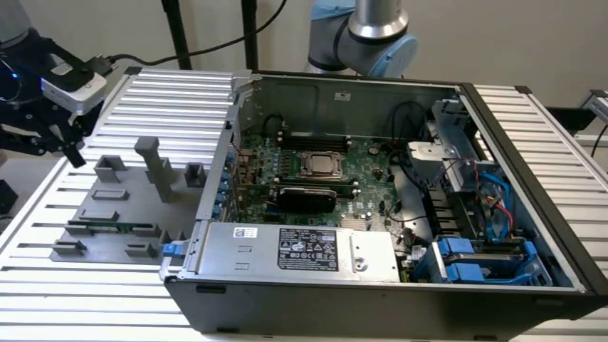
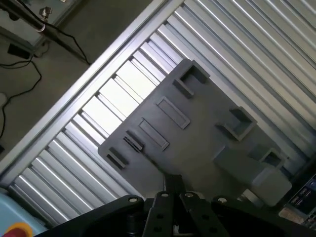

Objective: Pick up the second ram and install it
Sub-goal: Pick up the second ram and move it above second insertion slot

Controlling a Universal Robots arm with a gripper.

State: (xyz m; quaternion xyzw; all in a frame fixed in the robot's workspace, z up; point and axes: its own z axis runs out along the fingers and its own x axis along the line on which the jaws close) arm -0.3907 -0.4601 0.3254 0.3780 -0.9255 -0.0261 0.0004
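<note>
My pincer (image 1: 63, 147) hangs over the slatted table (image 1: 176, 92), at the exterior view's left and clear of the open case (image 1: 532, 135). Its fingers are pressed together with nothing between them. In the wrist view the dark tips (image 2: 173, 186) meet over the grey plate (image 2: 197, 133), and I see only plate and table slats below them.

The ram (image 1: 109, 228) stands on its long edge in a holder on the plate (image 1: 124, 206), near the plate's front edge in the exterior view. It is a thin green strip between two small grey end blocks. It is well apart from my pincer, which sits up by the plate's far corner. I touch neither the ram nor the plate.

Other grey fittings stand on the plate. A tall post (image 1: 152, 167) rises near its middle, with low brackets and shallow rectangular pockets around it. In the wrist view several of those pockets look bare. One narrow slot near the plate's corner looks dark, and I cannot tell what is in it.

To the exterior view's right of the plate, the case lies on its side with the lid off. Inside it is the green board (image 1: 366, 167) with the processor socket (image 1: 321, 165) at its centre. A silver power unit (image 1: 295, 249) runs along the near wall. Blue drive brackets (image 1: 465, 260) sit in the near corner at the exterior view's right. I cannot tell from here whether any ram is already seated on the board.
</note>
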